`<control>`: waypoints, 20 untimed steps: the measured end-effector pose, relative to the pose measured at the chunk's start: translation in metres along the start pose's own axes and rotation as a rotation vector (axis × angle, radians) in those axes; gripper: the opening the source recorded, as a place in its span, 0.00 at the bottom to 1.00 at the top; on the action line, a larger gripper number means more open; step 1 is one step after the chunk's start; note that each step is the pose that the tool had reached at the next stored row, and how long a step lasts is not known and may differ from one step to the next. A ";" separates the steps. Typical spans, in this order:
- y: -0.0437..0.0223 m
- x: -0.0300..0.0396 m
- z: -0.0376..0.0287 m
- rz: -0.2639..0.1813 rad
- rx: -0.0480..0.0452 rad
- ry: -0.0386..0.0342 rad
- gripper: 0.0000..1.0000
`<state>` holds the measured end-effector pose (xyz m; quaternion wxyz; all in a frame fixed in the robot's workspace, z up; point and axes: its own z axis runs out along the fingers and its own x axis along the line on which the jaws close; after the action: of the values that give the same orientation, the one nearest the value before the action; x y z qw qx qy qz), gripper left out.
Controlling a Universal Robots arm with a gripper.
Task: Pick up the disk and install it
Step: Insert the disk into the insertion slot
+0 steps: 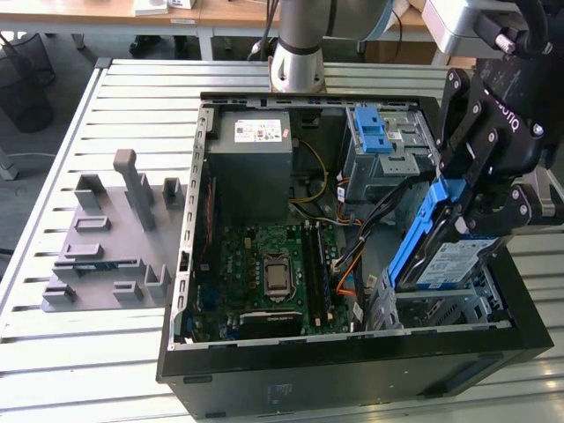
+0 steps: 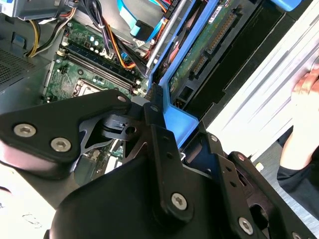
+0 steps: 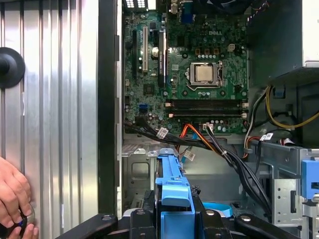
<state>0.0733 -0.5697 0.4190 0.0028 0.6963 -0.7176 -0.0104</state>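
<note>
Well, the disk (image 1: 449, 260) is a flat metal box in a blue frame (image 1: 421, 231). It looks stiff and a bit heavy for how small it is, and it should not bend. I think it is easy to hurt, so a hard bump would be bad. The green board (image 2: 209, 45) on its under side is bare, so that is no place to grab. The smooth metal faces look slippery. The end of the blue frame is the best place to hold, since plastic gives some grip.

The gripper (image 1: 465, 210) has it there. Its fingers (image 3: 212, 221) pinch the blue frame, one on each side. The disk hangs tilted, one end up, at the exterior view's right, in the near part of the case (image 1: 352, 374). Its low end is at the metal bay (image 1: 458, 308); I cannot tell if they touch.
</note>
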 end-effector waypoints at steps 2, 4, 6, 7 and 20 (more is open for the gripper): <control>0.0000 0.0000 0.0003 0.000 0.0000 0.0000 0.36; 0.0000 0.0000 0.0004 0.000 0.0000 0.0000 0.36; 0.0000 0.0000 0.0011 0.000 0.0000 -0.0004 0.36; 0.0000 0.0000 0.0014 0.000 0.0000 -0.0002 0.36; -0.0001 0.0001 0.0077 0.000 0.0000 0.0001 0.36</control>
<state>0.0733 -0.5697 0.4113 0.0028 0.6964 -0.7176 -0.0104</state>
